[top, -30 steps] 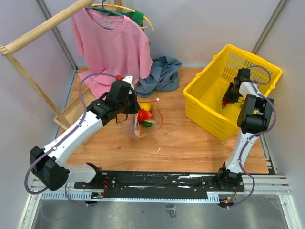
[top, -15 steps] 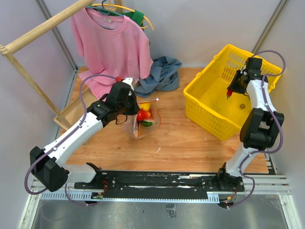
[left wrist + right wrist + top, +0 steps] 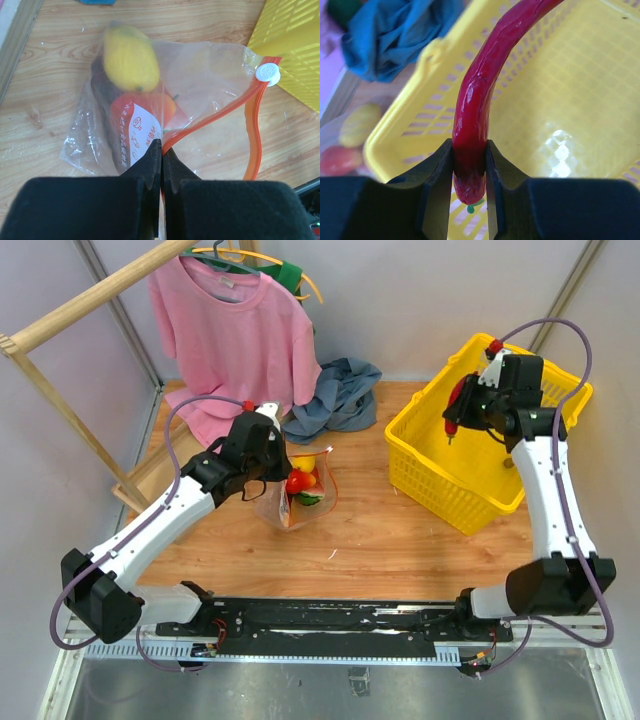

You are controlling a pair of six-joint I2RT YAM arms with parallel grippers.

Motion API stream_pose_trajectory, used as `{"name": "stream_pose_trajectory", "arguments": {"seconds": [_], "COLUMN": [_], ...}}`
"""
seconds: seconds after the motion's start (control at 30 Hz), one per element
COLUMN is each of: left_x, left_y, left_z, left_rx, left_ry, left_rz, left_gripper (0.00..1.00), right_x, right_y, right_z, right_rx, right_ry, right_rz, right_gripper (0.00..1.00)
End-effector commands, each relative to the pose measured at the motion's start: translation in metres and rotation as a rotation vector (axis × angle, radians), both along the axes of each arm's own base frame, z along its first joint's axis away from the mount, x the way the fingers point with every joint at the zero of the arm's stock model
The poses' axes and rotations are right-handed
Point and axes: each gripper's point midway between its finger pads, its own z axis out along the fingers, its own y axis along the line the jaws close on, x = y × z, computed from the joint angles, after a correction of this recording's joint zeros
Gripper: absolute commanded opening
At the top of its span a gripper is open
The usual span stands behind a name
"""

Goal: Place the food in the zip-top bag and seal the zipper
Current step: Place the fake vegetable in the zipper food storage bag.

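Your left fingers are clenched on the orange-red zipper of the zip-top bag, pinching one strip right at their tips. From that pinch the zipper's two strips part and run off to the right of the fingers, meeting at the white slider, so the mouth gapes between them. Just beyond the fingertips you see the white label and a red piece. Farther out is the yellow fruit, and a dark piece lies along the left side, all inside the bag. Bare desk opens to the left of the bag and past its far edge. The yellow basket has a corner near the slider on the right.

Your right fingers grasp the thin red chili near its green-tipped end, and its length arches up and away from them. Beneath and ahead lies the basket's open floor. The basket's rim passes to the left of these fingers, and past that edge are a blue cloth and, blurred, the bagged food.
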Motion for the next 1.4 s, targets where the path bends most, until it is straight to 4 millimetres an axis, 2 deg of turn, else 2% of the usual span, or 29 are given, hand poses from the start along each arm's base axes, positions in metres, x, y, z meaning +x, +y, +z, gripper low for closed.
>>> {"name": "stream_pose_trajectory", "arguments": {"seconds": [0.0,0.07,0.27,0.43,0.6,0.73,0.87,1.1,1.23,1.37], "left_x": [0.007,0.008,0.01,0.01,0.01,0.01,0.008,0.0,-0.007,-0.013], "left_y": [-0.002,-0.003,-0.006,-0.01,-0.01,-0.012,-0.012,-0.013,-0.017,-0.021], "left_z": [0.014,0.013,0.013,0.013,0.011,0.012,0.01,0.008,0.007,0.01], "left_rx": [-0.033,-0.033,-0.048,-0.064,-0.066,-0.07,-0.073,-0.093,-0.111,-0.15], "left_ry": [-0.052,-0.052,-0.056,-0.057,-0.052,-0.051,-0.046,-0.04,-0.033,-0.034], "left_rz": [0.001,-0.001,-0.003,-0.015,-0.016,-0.019,-0.024,-0.05,-0.082,-0.101], "left_gripper": [0.0,0.0,0.0,0.0,0.0,0.0,0.0,0.0,0.0,0.0], "right_x": [-0.043,-0.062,-0.122,-0.175,-0.224,-0.249,-0.246,-0.202,-0.184,-0.158], "right_y": [0.059,0.094,0.177,0.233,0.266,0.275,0.278,0.279,0.291,0.289], "right_z": [0.013,0.015,0.022,0.011,-0.007,-0.026,-0.044,-0.066,-0.069,-0.075], "right_rx": [0.057,0.084,0.149,0.202,0.219,0.216,0.187,0.027,0.026,0.001], "right_ry": [-0.014,-0.013,0.003,0.098,0.2,0.294,0.364,0.456,0.492,0.484], "right_rz": [0.202,0.314,0.633,0.869,1.05,1.154,1.14,0.917,0.833,0.686], "right_gripper": [0.06,0.05,0.05,0.05,0.06,0.07,0.07,0.06,0.05,0.05]}}
